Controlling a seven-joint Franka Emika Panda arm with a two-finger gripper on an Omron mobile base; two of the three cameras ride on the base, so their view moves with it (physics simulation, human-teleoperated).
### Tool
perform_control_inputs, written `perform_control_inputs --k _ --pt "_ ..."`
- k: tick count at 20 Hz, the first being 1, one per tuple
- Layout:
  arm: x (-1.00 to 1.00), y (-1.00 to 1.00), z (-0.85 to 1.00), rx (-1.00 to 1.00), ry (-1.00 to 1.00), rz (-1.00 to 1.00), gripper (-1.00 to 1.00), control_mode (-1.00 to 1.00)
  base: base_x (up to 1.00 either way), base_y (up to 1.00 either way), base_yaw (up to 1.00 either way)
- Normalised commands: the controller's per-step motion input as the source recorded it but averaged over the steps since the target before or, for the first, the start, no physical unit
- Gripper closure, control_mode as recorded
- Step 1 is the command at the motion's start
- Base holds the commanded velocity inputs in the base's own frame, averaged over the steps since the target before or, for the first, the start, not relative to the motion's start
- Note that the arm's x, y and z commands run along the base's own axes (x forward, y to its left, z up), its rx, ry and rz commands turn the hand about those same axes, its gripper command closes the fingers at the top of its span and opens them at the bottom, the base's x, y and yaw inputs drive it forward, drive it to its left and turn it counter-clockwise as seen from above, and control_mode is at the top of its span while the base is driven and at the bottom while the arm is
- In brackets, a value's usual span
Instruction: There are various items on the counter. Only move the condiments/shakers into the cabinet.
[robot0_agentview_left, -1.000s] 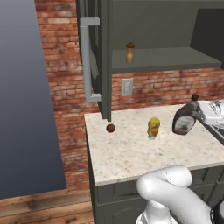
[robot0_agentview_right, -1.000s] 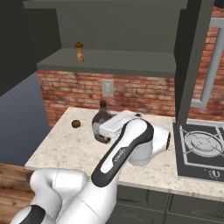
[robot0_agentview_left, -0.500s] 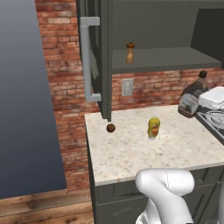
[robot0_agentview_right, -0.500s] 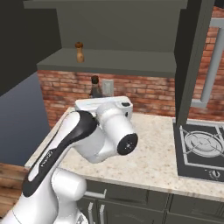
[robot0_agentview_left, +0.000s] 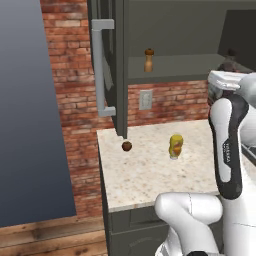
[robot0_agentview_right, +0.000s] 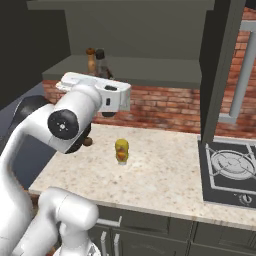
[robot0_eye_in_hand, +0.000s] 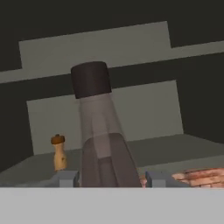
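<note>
My gripper (robot0_eye_in_hand: 111, 178) is shut on the tall dark bottle (robot0_eye_in_hand: 99, 131), whose black cap points up toward the cabinet shelf (robot0_eye_in_hand: 175, 148). In the right base view the bottle (robot0_agentview_right: 102, 61) stands at shelf height just in front of the open cabinet, beside the small wooden shaker (robot0_agentview_right: 90, 60). That shaker (robot0_agentview_left: 148, 60) stands upright on the shelf. The yellow squeeze bottle (robot0_agentview_left: 175, 146) stands on the beige counter (robot0_agentview_left: 145, 180). A small brown ball (robot0_agentview_left: 127, 146) lies near the counter's back left corner.
The cabinet door (robot0_agentview_left: 111, 65) hangs open over the counter's left end, with its light-grey bar handle (robot0_agentview_left: 101, 70) facing out. A cooktop (robot0_agentview_right: 230, 170) lies at the counter's right end. A brick wall with an outlet (robot0_agentview_left: 145, 99) runs behind.
The arm has lifted the dark bottle from just above the counter up to shelf height and turned it upright toward the cabinet. The other items have not moved.
</note>
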Motion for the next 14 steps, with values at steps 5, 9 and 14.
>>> perform_control_inputs --k 5,9,14 --pt "0.62 0.02 0.53 0.04 0.28 -0.05 1.0 -1.0 0.0 0.0 0.0" --pt "0.18 0.0 0.96 0.03 0.14 -0.04 1.0 -1.0 0.0 0.0 0.0" --pt "0.03 0.03 0.35 -0.05 -0.04 0.0 1.0 -1.0 0.0 0.0 0.0"
